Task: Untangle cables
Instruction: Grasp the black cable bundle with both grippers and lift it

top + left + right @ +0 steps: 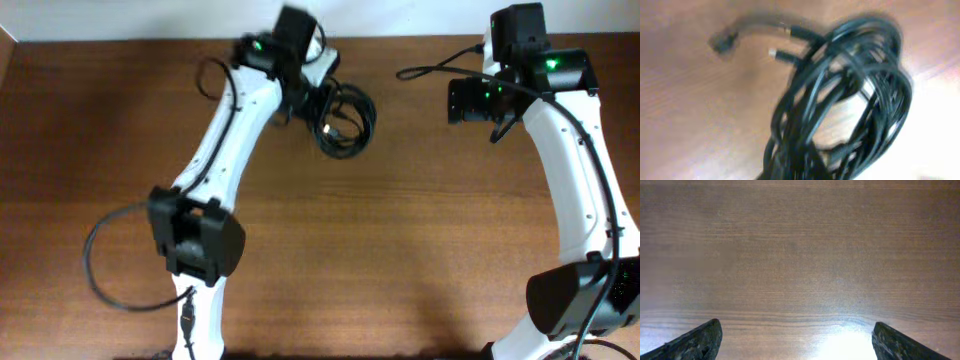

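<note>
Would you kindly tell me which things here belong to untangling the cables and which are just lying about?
Part of the job:
- the tangled cables
- the right gripper, open

Not part of it:
- the table
- the arms' own wiring

Blurred cables (840, 100), glare on table (790, 255) — bright

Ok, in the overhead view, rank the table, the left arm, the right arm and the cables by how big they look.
1. Table.
2. Left arm and right arm: about alike, so no ranking between them.
3. Cables, a small bundle by the left arm's tip.
</note>
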Robot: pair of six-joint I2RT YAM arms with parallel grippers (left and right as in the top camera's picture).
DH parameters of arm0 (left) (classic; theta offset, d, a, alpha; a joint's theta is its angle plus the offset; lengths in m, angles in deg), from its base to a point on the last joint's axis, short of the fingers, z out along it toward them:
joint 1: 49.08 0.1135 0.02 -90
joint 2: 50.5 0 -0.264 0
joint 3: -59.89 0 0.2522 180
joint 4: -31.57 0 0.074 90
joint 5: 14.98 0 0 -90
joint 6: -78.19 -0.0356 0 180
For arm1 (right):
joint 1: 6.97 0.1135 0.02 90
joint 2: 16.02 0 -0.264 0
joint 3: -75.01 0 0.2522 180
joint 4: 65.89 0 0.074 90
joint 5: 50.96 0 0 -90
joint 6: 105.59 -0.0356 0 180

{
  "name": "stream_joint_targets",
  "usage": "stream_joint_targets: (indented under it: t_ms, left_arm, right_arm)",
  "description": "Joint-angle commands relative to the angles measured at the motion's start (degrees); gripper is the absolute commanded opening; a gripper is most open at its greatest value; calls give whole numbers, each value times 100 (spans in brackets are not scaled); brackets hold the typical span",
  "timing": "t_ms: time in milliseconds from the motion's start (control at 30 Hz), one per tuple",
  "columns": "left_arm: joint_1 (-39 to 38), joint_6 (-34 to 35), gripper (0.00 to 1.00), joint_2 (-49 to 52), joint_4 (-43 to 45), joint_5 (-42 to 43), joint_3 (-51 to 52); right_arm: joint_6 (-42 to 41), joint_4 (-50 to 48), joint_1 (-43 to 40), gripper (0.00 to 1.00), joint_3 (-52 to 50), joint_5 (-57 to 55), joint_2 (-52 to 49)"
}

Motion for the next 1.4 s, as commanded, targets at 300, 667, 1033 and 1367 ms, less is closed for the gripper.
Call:
stream_joint_targets:
  t_ms: [300, 667, 1033, 1367]
  left_arm:
    - [-76, 164, 0, -302, -1158, -929, -2212]
    - [7, 160, 0, -302, -1108, -1370, -2212]
    - [15, 118, 0, -302, -1134, -769, -2212]
    - [13, 116, 0, -315, -1196, -487, -2214]
  right_arm:
    - [2791, -647, 1137, 92, 81, 1609, 83]
    - [-605, -2459, 1073, 91, 114, 4006, 120]
    - [4079, -1029, 1342, 91, 107, 3633, 278]
    - [3781, -1775, 1480, 78, 105, 2356, 234]
